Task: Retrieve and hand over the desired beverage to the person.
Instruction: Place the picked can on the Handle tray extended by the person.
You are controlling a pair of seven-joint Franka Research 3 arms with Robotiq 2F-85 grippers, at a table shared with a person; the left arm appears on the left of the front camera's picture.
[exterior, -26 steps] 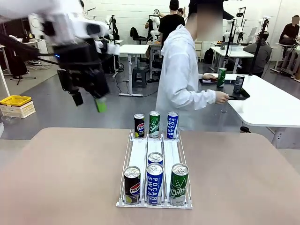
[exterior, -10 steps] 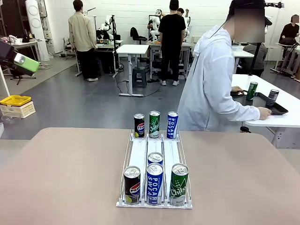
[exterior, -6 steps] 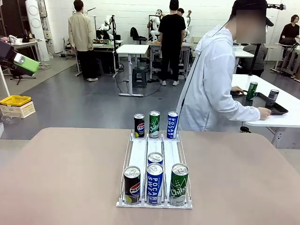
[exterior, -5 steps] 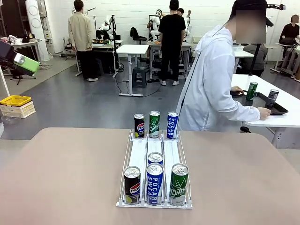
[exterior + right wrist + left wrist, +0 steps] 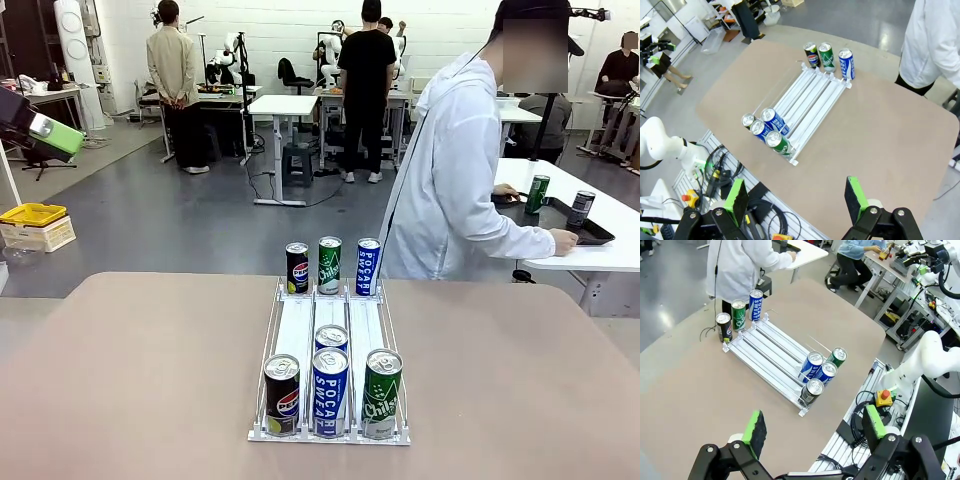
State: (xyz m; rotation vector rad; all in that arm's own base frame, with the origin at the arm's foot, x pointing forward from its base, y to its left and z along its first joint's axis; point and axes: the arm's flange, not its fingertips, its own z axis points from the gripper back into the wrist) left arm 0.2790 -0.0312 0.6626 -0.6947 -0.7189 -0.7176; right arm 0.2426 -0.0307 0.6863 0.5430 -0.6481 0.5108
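Observation:
A white wire rack (image 5: 300,335) on the tan table holds beverage cans: a Pepsi (image 5: 297,267), a green can (image 5: 329,264) and a Pocari Sweat (image 5: 368,266) at its far end, and several more cans (image 5: 330,390) at its near end. The person (image 5: 450,190) in the white jacket stands beyond the table, turned to a side table. My left gripper (image 5: 815,425) hangs open and empty high up to the left of the rack (image 5: 770,347). My right gripper (image 5: 796,195) is likewise open and empty, high up to the right of the rack (image 5: 810,100). One left finger pad (image 5: 55,133) shows at the picture's left edge.
The person's hands rest on a black tray (image 5: 590,235) with two cans on the white side table (image 5: 610,255) at the right. A yellow bin (image 5: 32,214) sits on the floor at the left. Other people stand farther back.
My left arm has swung from over the table's far left out to the left edge. The person has shifted right along the side table. In the last second nothing has moved.

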